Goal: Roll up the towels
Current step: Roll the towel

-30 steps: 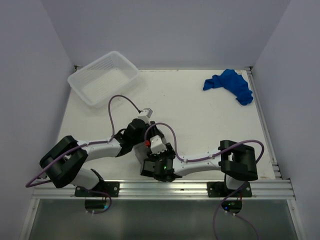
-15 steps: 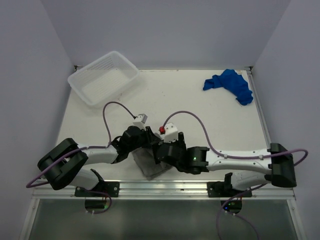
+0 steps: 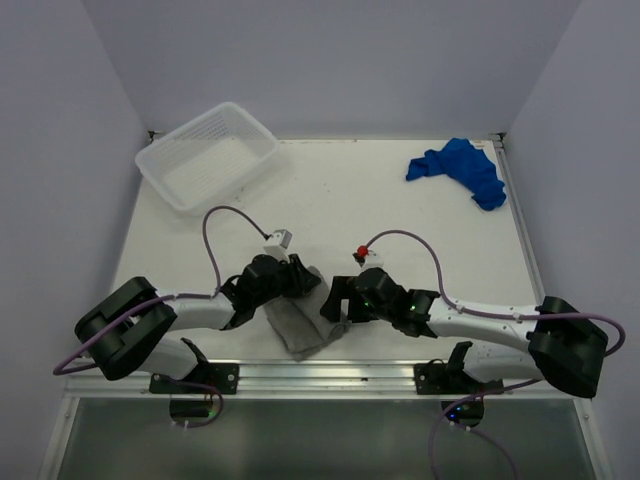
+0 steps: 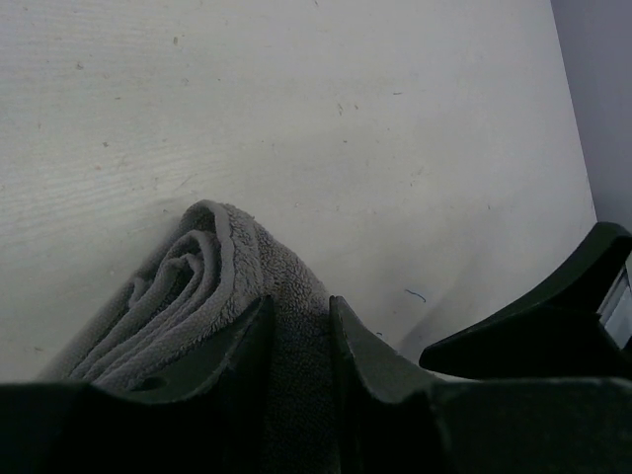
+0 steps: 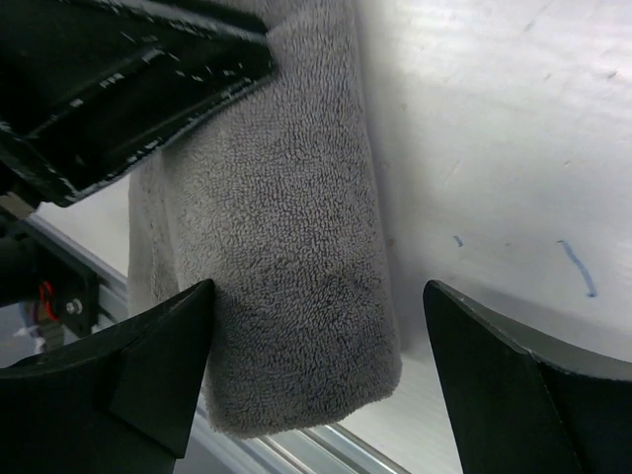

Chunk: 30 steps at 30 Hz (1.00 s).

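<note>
Overhead, the grey towel (image 3: 298,330) lies as a short roll at the near edge of the table (image 3: 400,230), slanting between the two arms' heads. The left gripper (image 3: 305,285) sits at its far end and the right gripper (image 3: 335,305) just beside its right flank. From that height neither pincer's jaws can be read.

The wrist cameras settle it. The left wrist view shows the two dark fingers (image 4: 252,331) pressed close with a fold of grey cloth pinched between them, and beyond them the roll's end, where the spiral of layers shows. That spiral is hidden from above. The right wrist view shows its own jaws spread wide. The roll runs lengthwise between them, with its left side close to one finger (image 5: 163,355) and bare table between its right side and the other. The roll's near end lies on the table, just short of the metal rail (image 5: 296,449).

Only the overhead view takes in the blue towel (image 3: 460,170), crumpled in the far right corner, and the white basket (image 3: 207,155) in the far left corner, both well apart from the arms
</note>
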Available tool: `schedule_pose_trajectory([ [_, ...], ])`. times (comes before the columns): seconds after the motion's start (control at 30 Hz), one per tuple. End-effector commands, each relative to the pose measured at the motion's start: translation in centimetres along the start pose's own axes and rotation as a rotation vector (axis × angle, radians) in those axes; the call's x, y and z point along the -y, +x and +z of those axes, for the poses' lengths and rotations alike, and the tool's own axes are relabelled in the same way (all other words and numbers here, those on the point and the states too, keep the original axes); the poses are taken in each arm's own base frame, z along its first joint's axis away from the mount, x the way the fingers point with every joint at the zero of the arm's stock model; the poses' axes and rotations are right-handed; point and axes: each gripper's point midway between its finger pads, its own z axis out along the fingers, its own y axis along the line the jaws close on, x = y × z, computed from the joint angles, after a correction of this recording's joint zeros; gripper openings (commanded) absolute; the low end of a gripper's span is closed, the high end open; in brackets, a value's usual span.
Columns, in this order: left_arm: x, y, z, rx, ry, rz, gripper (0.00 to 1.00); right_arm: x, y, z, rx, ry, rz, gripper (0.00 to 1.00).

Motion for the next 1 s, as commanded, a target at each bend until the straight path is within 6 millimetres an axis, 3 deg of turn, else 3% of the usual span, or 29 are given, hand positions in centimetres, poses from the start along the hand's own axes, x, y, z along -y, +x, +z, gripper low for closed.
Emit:
schedule_pose_trajectory([
  [0.0, -4.6, 4.2, -1.2, -0.122, -0.152, 0.01, 0.34, -2.2, 1.5, 0.8, -0.058, -0.138, 0.095, 0.87],
  [0.07, -4.7, 4.3, -1.3, -0.118, -0.153, 0.007, 0.34, -2.0, 2.0, 1.0, -0.065, -0.141, 0.106, 0.84],
  [0.23, -4.5, 4.2, -1.1, -0.116, -0.146, 0.001, 0.34, -1.6, 2.2, 1.1, -0.066, -0.141, 0.088, 0.64],
  [0.27, -4.5, 4.1, -1.1, -0.114, -0.146, -0.001, 0.34, -1.4, 2.1, 1.0, -0.057, -0.135, 0.082, 0.55],
  [0.4, -3.4, 2.7, -0.7, -0.093, -0.136, 0.015, 0.34, -0.9, 1.1, 0.6, -0.005, -0.102, -0.004, 0.38],
  [0.5, -2.0, 0.3, -0.4, -0.056, -0.13, 0.035, 0.34, -0.2, -0.3, -0.4, 0.066, -0.006, -0.123, 0.34],
  [0.63, 0.4, -4.6, -0.7, 0.036, -0.119, 0.051, 0.34, 0.8, -1.8, -1.0, 0.173, 0.119, -0.243, 0.3],
  [0.8, 3.2, -9.7, -2.0, 0.131, -0.098, 0.088, 0.36, 0.1, -2.3, -1.2, 0.278, 0.22, -0.403, 0.3],
  [0.97, 4.3, -10.1, -2.0, 0.12, -0.063, 0.086, 0.37, -1.4, -2.5, -1.8, 0.404, 0.346, -0.576, 0.31],
])
